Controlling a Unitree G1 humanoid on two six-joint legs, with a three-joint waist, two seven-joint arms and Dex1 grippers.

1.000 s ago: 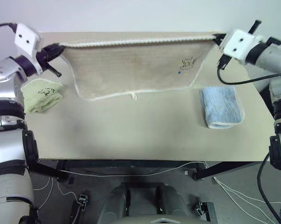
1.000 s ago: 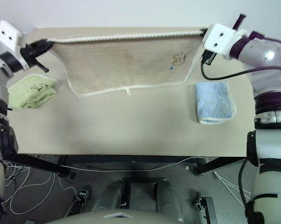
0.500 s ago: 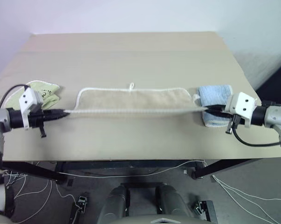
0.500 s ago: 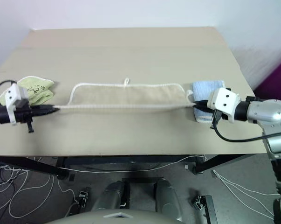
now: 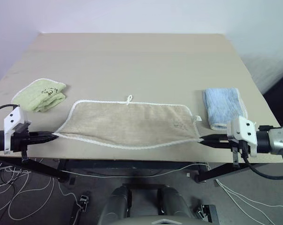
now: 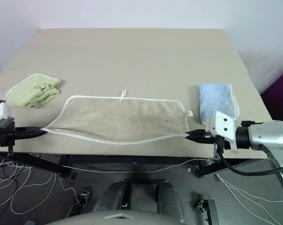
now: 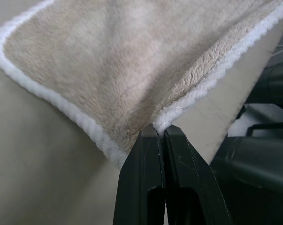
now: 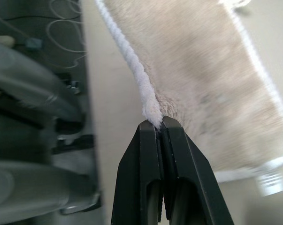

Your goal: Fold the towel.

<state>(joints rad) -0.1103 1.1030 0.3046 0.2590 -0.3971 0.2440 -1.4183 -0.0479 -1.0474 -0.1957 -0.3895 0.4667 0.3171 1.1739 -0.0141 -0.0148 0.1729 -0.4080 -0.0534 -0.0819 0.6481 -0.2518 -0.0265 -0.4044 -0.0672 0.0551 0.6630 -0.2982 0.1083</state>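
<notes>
Near the table's front edge, both grippers' fingers pinch the towel (image 5: 129, 123) corners: left gripper (image 5: 53, 136), right gripper (image 5: 201, 139). Lowering both corners together onto the desk (image 5: 132, 61) should keep the fold square.

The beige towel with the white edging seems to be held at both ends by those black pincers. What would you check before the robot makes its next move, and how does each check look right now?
1. Left gripper shut on a corner of the beige terry towel with white corded edging: ok.
2. Right gripper shut on the opposite corner: ok.
3. Far edge with the small white loop lying flat on the tan table: ok.
4. Near edge pulled evenly between the grippers: not ok, it sags in the middle.
5. Light-green folded towel and light-blue folded towel apart from the beige towel: ok.
6. Layers aligned underneath: cannot tell.
</notes>
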